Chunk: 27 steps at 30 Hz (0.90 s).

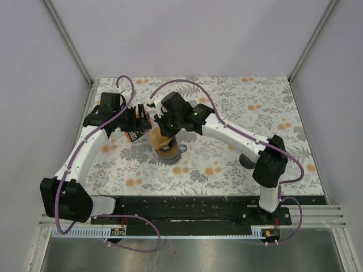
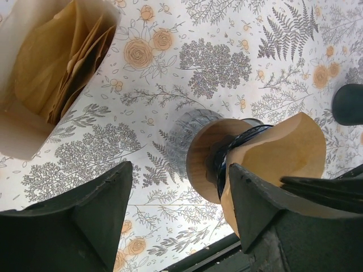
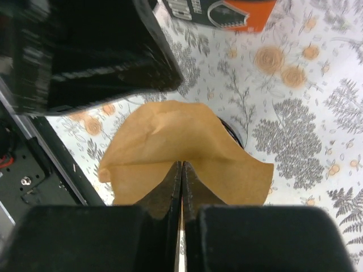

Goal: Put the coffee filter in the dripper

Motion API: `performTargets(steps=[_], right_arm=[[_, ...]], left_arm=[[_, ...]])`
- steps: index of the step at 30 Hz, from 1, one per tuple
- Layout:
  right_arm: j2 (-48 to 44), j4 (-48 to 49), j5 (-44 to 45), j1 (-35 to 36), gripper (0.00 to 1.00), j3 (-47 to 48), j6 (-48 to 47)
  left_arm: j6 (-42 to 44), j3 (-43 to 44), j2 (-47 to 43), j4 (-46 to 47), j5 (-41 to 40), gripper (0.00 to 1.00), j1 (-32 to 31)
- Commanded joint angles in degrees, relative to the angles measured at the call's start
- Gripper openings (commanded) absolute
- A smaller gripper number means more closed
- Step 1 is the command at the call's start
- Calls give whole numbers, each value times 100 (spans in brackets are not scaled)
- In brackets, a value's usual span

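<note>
Right gripper (image 3: 181, 165) pinching coffee filter (image 3: 170, 139) | at dripper (image 2: 203, 163) | box (image 3: 241, 12) print unreadable

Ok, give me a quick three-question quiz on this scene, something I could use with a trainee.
1. True or false: the right hand is shut on the coffee filter.
2. Choose one: the left hand is A) open and empty, B) shut on a filter, C) shut on a mug.
3. Fill in the blank: the dripper has a collar made of ___.

Key: 1 true; 2 A; 3 wood.
</note>
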Motion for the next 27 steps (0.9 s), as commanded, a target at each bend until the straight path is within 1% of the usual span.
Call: performTargets(steps=[1, 7, 9, 12, 22, 23, 27], right_arm=[[397, -573, -18, 38, 0, 415, -14], [802, -1119, 17, 143, 0, 609, -58], [925, -1259, 113, 240, 0, 670, -286], [1144, -1488, 307, 354, 0, 767, -330], [1742, -1664, 518, 398, 0, 1057, -128], [1804, -1682, 553, 407, 0, 1083, 37], [2041, -1734, 580, 398, 0, 1163, 205]], left_arm=[[-244, 21, -140, 42, 407, 73, 205], [-455, -313, -175, 104, 565, 73, 205], [-491, -357, -166, 112, 592, 72, 214], [-543, -392, -184, 104, 618, 72, 205], [-640, -498, -175, 104, 759, 72, 205], [-649, -506, -175, 95, 785, 72, 205], [-675, -542, -166, 121, 838, 72, 196]])
